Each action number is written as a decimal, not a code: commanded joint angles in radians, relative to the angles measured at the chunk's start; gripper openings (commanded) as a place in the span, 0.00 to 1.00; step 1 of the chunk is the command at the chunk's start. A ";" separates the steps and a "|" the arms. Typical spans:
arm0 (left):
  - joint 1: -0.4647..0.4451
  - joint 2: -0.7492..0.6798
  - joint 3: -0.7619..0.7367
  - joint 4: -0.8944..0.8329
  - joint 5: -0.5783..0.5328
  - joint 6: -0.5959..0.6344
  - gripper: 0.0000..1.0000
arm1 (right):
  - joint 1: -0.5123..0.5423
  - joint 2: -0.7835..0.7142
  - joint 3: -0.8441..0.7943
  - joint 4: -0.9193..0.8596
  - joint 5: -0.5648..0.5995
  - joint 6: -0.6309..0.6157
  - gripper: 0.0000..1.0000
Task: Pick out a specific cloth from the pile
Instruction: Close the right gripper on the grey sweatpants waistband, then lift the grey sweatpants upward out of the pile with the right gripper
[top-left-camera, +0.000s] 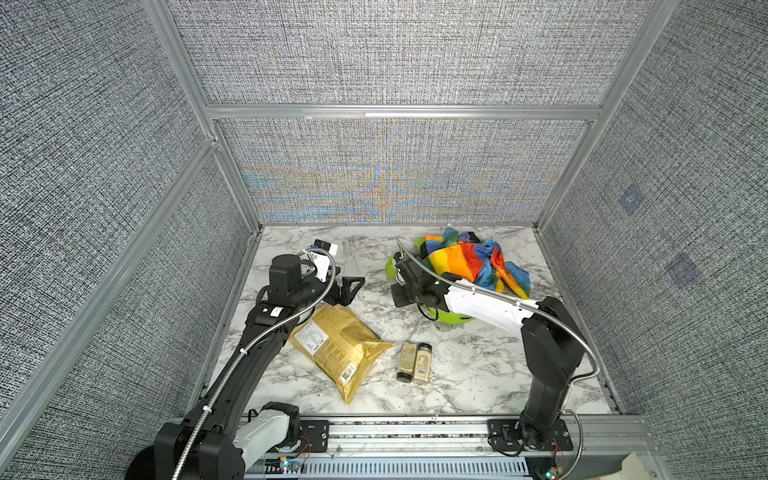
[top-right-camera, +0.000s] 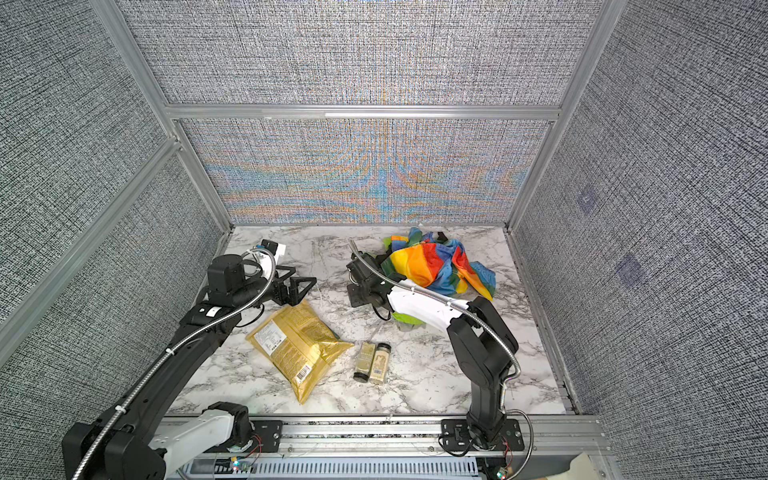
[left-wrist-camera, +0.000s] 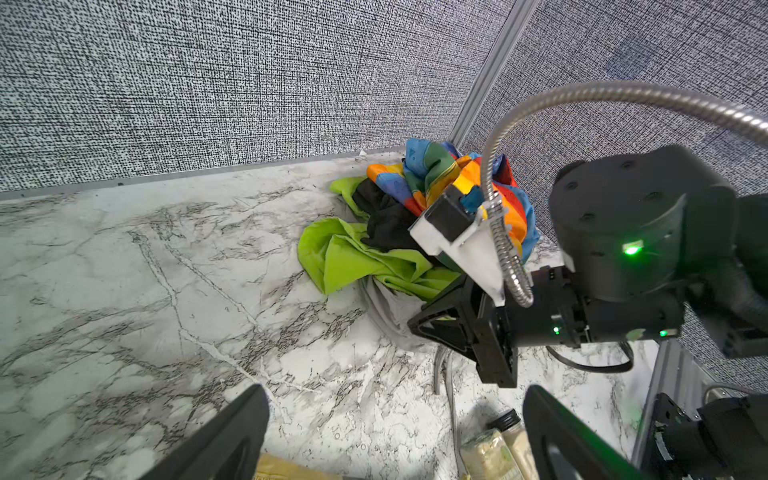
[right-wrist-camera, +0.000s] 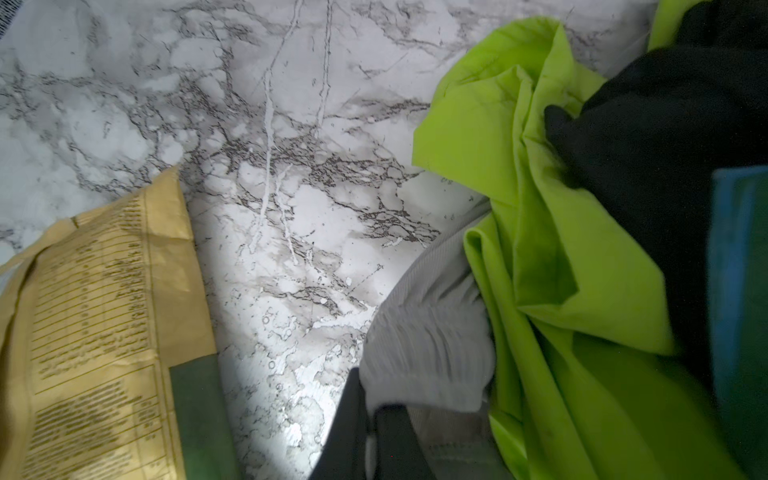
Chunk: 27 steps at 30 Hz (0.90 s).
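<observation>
- Right gripper (right-wrist-camera: 370, 399) is clamping the cloth (right-wrist-camera: 428, 353) by its bunched edge.
- I'd be drawing it out slowly, sparing the pile (top-left-camera: 469, 262).
- Left gripper (left-wrist-camera: 395, 432) is gaping wide, empty.

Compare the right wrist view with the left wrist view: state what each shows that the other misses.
Right wrist only: the grip itself, the right gripper shut on the grey cloth, and the bag's print. Left wrist only: the jars, the walls, and the open left gripper. Both: grey cloth, lime cloth, black cloth, marble table.
</observation>
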 joint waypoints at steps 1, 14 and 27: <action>0.000 0.004 0.004 0.018 -0.005 0.008 0.98 | 0.006 -0.037 0.014 0.039 -0.045 -0.010 0.06; 0.000 -0.005 -0.006 0.039 0.030 0.008 0.99 | 0.013 -0.172 0.030 0.033 -0.049 -0.020 0.06; 0.000 -0.026 -0.014 0.053 0.043 0.010 0.98 | 0.012 -0.217 0.079 0.019 -0.008 -0.040 0.05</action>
